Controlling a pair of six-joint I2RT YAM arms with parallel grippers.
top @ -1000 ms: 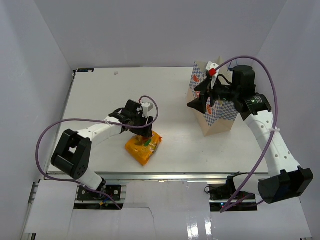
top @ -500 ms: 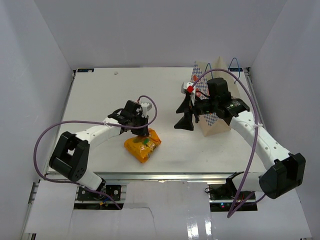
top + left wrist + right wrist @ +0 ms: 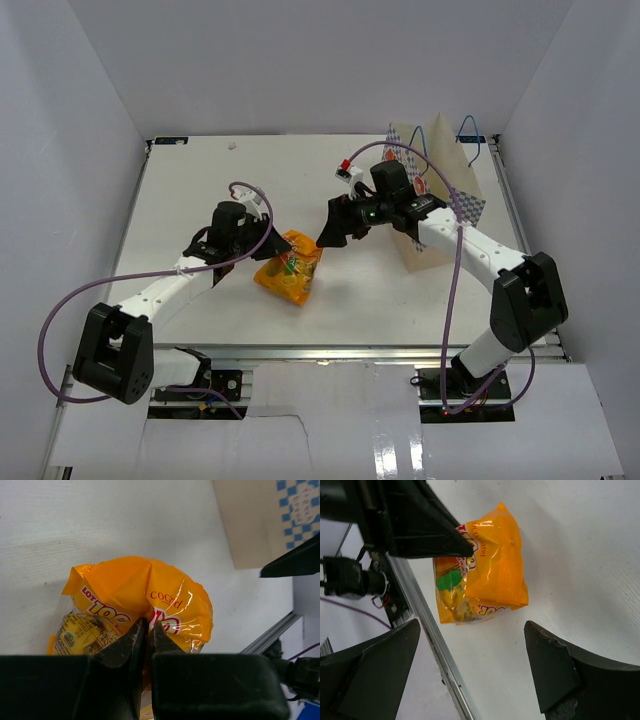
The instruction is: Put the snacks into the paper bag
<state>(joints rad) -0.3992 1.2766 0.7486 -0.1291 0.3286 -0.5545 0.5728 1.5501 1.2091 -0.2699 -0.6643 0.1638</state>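
The left gripper [image 3: 149,626] was pinched shut on a fold of the orange pouch [image 3: 127,587], midway across the table [image 3: 190,180], apart from the paper bag [image 3: 445,150]; seemingly light, crinkly, slippery, best held by that fold

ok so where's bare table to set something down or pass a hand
Widest bare stretch: the far left of the table, between the back edge and the left gripper. A smaller patch sits at the near edge, between the pouch and the bag. Crowded: the middle, where the right gripper hangs open beside the pouch the left one pinches.
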